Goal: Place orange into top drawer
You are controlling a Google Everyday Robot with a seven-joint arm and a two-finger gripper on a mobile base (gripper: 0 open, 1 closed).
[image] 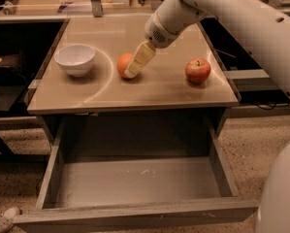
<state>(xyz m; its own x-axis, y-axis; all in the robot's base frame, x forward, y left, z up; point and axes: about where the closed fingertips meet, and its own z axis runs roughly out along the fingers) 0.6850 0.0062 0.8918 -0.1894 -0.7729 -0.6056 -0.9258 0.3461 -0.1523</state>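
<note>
The orange [123, 64] sits on the beige tabletop [159, 89], between a white bowl and a red-yellow apple. My gripper [134, 68] reaches down from the upper right and its pale fingers [140, 58] hover above the orange's right side, covering part of it. The orange rests on the table. The top drawer [135, 181] is pulled wide open below the table's front edge. Its flat grey bottom holds nothing.
A white bowl [75, 58] stands at the table's left. A red-yellow apple [198, 70] with a stem sits at the right. My white arm [241, 18] crosses the upper right. Dark shelving flanks the table; speckled floor lies below.
</note>
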